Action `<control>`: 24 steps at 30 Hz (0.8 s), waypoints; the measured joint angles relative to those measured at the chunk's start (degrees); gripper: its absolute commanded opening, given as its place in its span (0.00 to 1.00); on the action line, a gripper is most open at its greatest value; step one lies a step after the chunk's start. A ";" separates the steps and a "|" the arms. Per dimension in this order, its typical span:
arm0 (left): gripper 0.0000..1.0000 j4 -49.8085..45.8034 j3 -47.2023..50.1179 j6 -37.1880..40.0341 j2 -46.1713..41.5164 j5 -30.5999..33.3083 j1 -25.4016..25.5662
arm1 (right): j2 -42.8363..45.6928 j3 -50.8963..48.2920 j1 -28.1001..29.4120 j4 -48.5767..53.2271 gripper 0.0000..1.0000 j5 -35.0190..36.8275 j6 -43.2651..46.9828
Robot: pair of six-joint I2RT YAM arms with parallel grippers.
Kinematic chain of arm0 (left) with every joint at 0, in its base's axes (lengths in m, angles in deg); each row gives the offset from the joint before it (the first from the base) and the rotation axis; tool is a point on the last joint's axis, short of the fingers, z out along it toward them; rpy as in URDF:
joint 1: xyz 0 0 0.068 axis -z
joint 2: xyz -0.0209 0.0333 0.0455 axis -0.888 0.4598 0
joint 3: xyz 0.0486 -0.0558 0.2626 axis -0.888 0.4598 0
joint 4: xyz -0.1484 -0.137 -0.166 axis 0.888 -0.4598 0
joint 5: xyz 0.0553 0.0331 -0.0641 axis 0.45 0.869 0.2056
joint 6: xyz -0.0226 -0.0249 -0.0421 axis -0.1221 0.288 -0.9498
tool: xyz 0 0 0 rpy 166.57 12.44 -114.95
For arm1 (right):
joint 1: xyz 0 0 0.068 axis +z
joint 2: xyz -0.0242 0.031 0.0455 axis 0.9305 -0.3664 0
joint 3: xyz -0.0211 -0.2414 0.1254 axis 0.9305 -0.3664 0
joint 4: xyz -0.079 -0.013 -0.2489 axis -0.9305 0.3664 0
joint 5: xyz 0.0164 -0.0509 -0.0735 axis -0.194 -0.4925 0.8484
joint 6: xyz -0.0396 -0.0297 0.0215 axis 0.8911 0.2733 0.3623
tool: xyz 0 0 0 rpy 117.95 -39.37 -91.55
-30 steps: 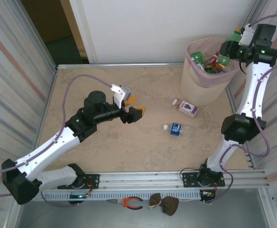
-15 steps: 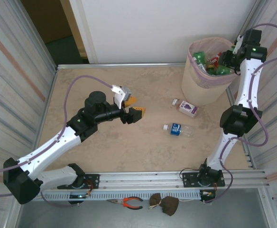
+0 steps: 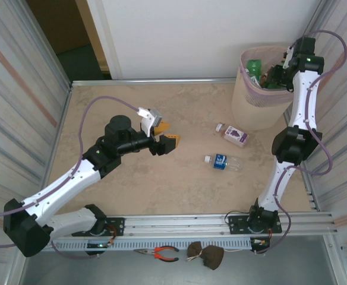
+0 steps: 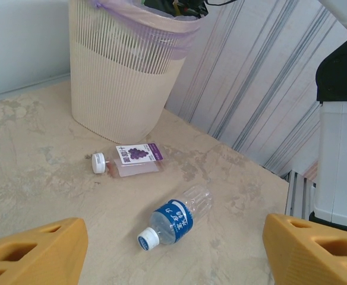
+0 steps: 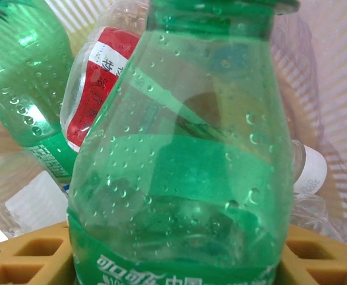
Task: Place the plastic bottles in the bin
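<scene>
Two plastic bottles lie on the table: a flattened purple-label one (image 3: 235, 134) (image 4: 135, 159) with a white cap, and a clear blue-label one (image 3: 224, 162) (image 4: 176, 219). My left gripper (image 3: 167, 134) (image 4: 173, 237) hovers open to their left, facing them, with nothing between its fingers. The beige bin (image 3: 251, 113) (image 4: 120, 77) with a pink liner stands at the far right. My right gripper (image 3: 277, 76) (image 5: 179, 249) hangs over its mouth, starting to open around a green bottle (image 5: 185, 166). Below lie a red-label bottle (image 5: 99, 77) and another green one (image 5: 25, 89).
Striped curtains close in the table on the left and right, and the right arm's upright links (image 4: 340, 148) stand beside the bin. A raised rail (image 3: 185, 222) runs along the near edge, with pliers (image 3: 161, 254) beyond it.
My right gripper has come down with the green bottle over the bin's mouth. The bin has shifted slightly right. The left arm has hardly moved.
</scene>
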 measured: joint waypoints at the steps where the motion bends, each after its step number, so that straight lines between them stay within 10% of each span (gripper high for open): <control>1: 0.78 -0.02 0.02 -0.02 -0.11 0.00 -0.02 | 0.00 0.02 0.00 0.00 0.69 -0.31 -0.02; 15: 0.78 -0.02 0.07 -0.24 -0.61 0.00 -0.28 | 5.09 1.11 0.09 0.00 0.83 -0.46 0.55; 24: 0.78 -0.04 0.07 -1.11 -0.61 0.02 -0.28 | 8.13 1.42 -0.02 -1.20 0.36 -1.18 -0.28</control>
